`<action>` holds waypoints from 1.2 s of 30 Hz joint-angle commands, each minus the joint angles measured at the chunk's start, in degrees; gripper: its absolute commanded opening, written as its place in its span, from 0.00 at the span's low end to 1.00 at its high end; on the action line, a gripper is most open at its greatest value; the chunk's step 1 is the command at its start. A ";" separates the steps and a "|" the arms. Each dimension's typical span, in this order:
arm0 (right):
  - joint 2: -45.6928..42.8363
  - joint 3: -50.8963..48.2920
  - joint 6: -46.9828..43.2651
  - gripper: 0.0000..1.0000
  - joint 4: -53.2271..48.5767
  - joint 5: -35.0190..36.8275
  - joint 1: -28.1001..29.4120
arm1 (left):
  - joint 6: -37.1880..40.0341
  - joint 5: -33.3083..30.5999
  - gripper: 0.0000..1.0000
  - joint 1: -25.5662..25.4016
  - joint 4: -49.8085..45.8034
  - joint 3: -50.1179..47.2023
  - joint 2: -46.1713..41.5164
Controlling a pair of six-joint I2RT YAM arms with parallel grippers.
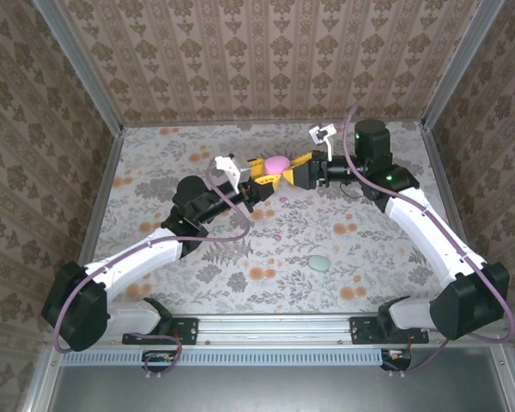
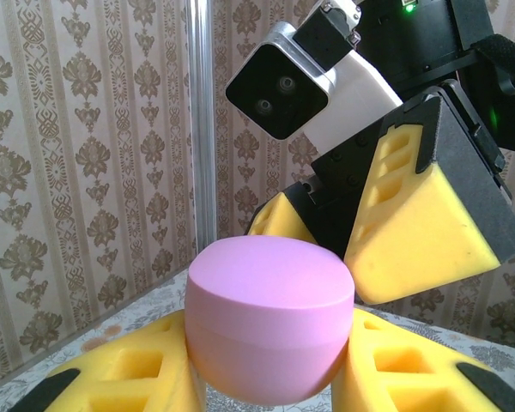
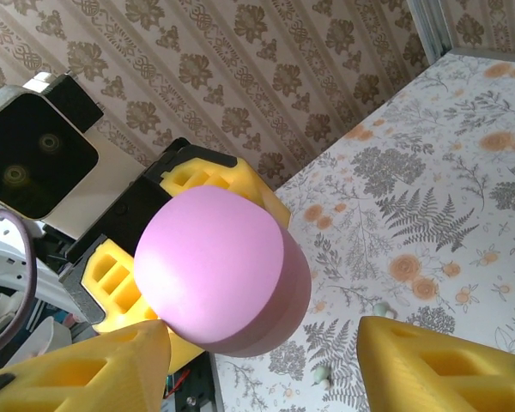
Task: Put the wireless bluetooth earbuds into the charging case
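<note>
Two hands meet above the rear middle of the bench (image 1: 154, 172). The pink charging case (image 2: 270, 322) is smooth, matte and pebble-round, lid down on a thin seam. My left hand (image 1: 264, 174) is clamped on its lower half between yellow foam fingers. My right hand (image 1: 293, 169) faces it, jaws spread to either side, not gripping. Two tiny pinkish earbuds lie on the bench in front of the hands. A pale bud (image 3: 379, 307) lies on the bench too, too small for detail. Open bench runs toward the near edge, with a pale green case (image 1: 318, 262) on it. The back wall (image 1: 266, 60) stands near behind the hands.
</note>
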 commanded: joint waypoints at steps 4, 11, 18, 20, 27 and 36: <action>0.72 2.57 1.21 0.60 2.08 3.12 0.24 | -0.95 2.40 0.35 -0.86 0.85 0.54 -0.69; 1.17 3.85 3.51 0.61 3.54 4.57 0.34 | -0.87 2.40 0.35 -1.33 0.50 0.47 -0.85; 2.19 5.10 7.15 0.62 3.69 7.28 0.39 | -0.65 2.27 0.35 -1.49 0.40 0.49 -0.95; 2.50 5.88 6.63 0.63 2.53 8.48 0.32 | -0.67 2.15 0.35 -1.50 0.40 0.38 -0.94; 3.27 8.45 9.41 0.65 3.52 6.25 0.38 | -0.53 1.27 0.35 -1.57 0.64 0.05 -1.04; -0.04 10.42 11.94 0.72 3.94 7.22 0.21 | 0.23 -1.82 0.34 -1.47 1.56 -1.72 -1.89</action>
